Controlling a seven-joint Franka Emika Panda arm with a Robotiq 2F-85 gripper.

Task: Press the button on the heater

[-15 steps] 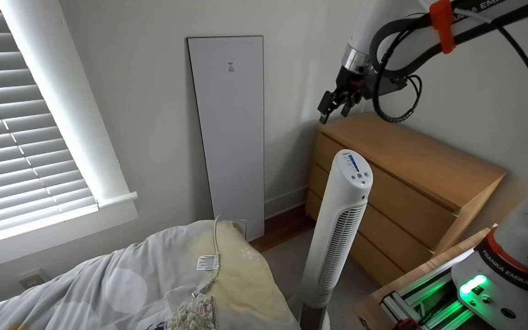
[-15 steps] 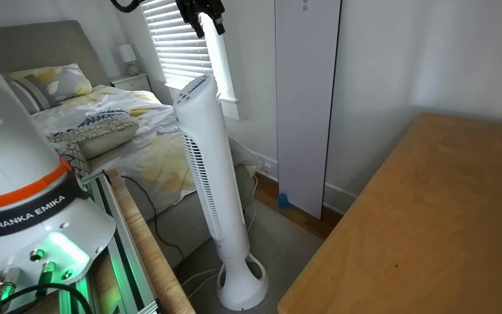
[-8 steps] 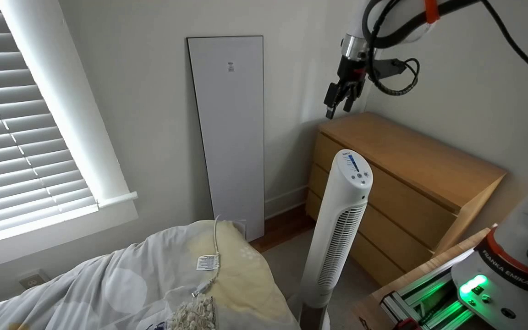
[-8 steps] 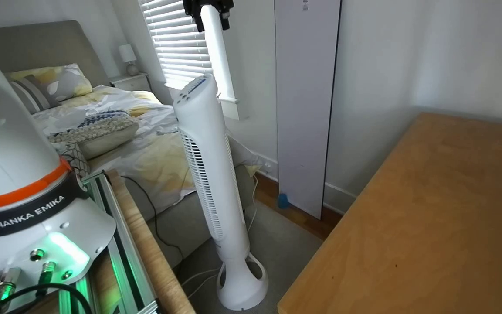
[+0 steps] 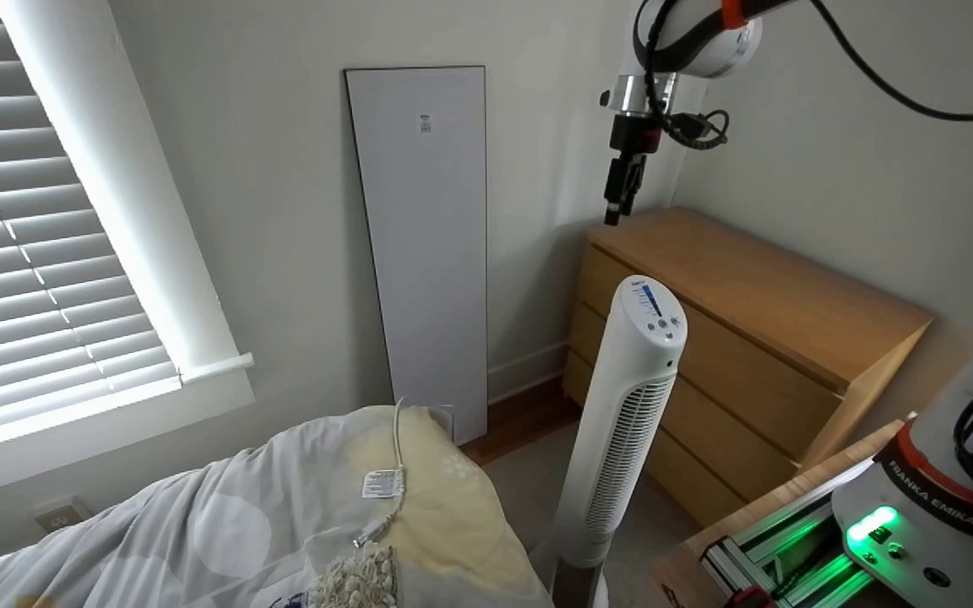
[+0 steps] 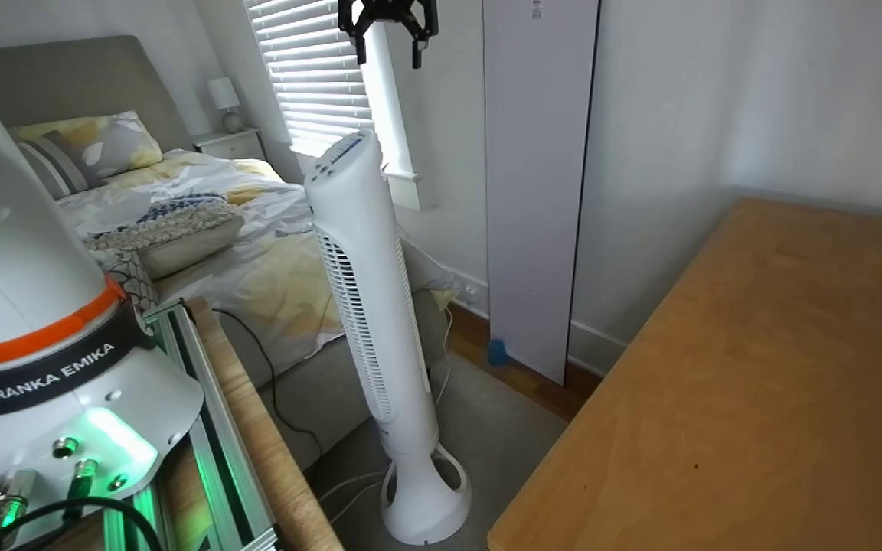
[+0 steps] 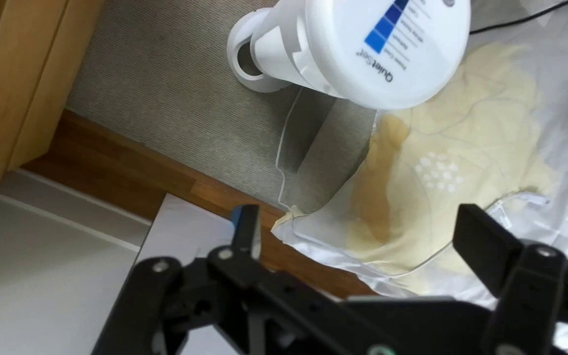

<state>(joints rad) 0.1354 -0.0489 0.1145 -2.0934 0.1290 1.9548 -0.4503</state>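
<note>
The heater (image 5: 613, 422) is a tall slim white tower with a dark vertical grille and a rounded top. It stands upright on the floor in both exterior views (image 6: 380, 306). Its top panel has a blue scale and small round buttons (image 5: 664, 325). In the wrist view its top (image 7: 387, 79) is cut by the upper edge, with one grey button (image 7: 448, 2) just showing and the others out of view. My gripper (image 5: 613, 215) is above the heater's top, apart from it, pointing down. It is open and empty, fingers wide apart in the wrist view (image 7: 358, 222) and in an exterior view (image 6: 389, 63).
A wooden dresser (image 5: 757, 270) stands beside the heater. A tall pale-grey panel (image 5: 427, 236) leans on the wall behind. A bed (image 5: 267, 507) with rumpled covers is on the heater's other side. The robot base (image 6: 66, 428) sits on a wooden bench. Cords lie on the floor.
My gripper has turned from tilted to pointing nearly straight down, and its fingers now spread wider in an exterior view. The upper arm has swung along with it. The heater has not moved.
</note>
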